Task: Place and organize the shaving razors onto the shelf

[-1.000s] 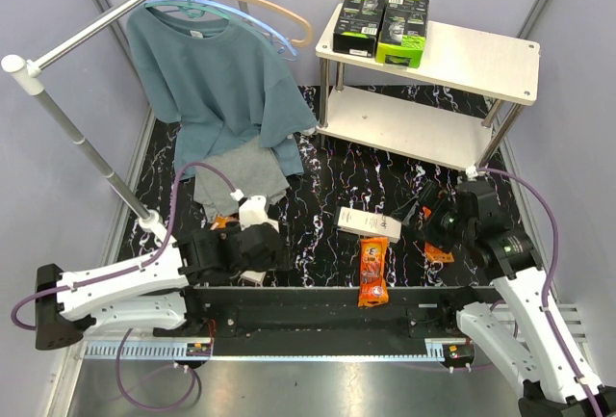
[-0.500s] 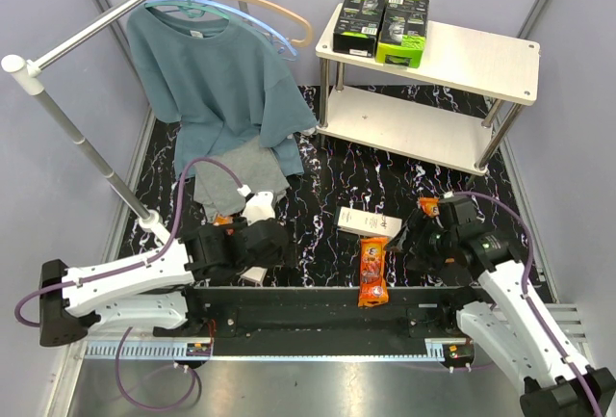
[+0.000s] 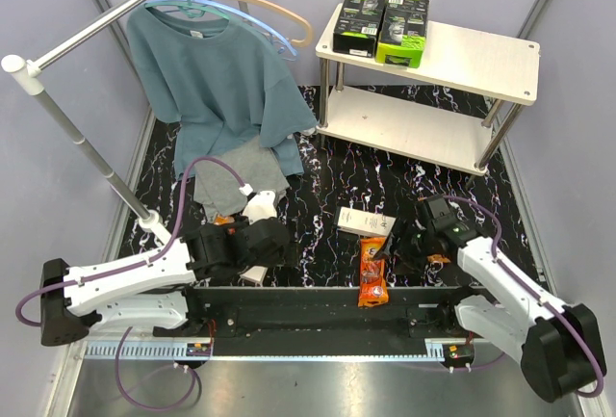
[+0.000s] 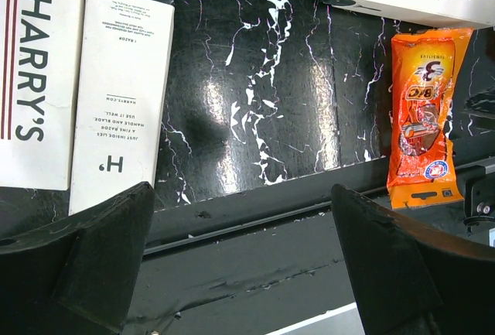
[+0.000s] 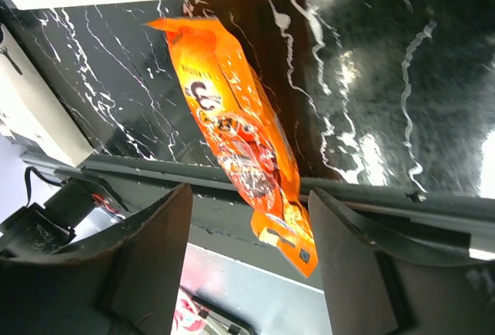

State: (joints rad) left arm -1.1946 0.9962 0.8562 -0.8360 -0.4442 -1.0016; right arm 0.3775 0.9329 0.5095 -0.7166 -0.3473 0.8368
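Left gripper [image 4: 240,192]: spread wide and empty; it hangs low over the mat [image 4: 255,103], near the front edge.
Right gripper [image 5: 249,194]: jaws also wide apart, nothing between them is held; it hangs over the orange pack [image 5: 240,141].
Orange pack: it lies flat on the mat between the two grippers, with its near end over the mat's edge.
White boxes [image 4: 120,95]: two lie side by side on the mat, just beside the left gripper; a third white box [image 3: 366,221] lies just behind the orange pack.
Green boxes [image 3: 402,30]: two, side by side on the left end of the top board of the shelf [image 3: 481,61].
Cloth [image 3: 241,171]: grey, on the mat behind the left gripper.
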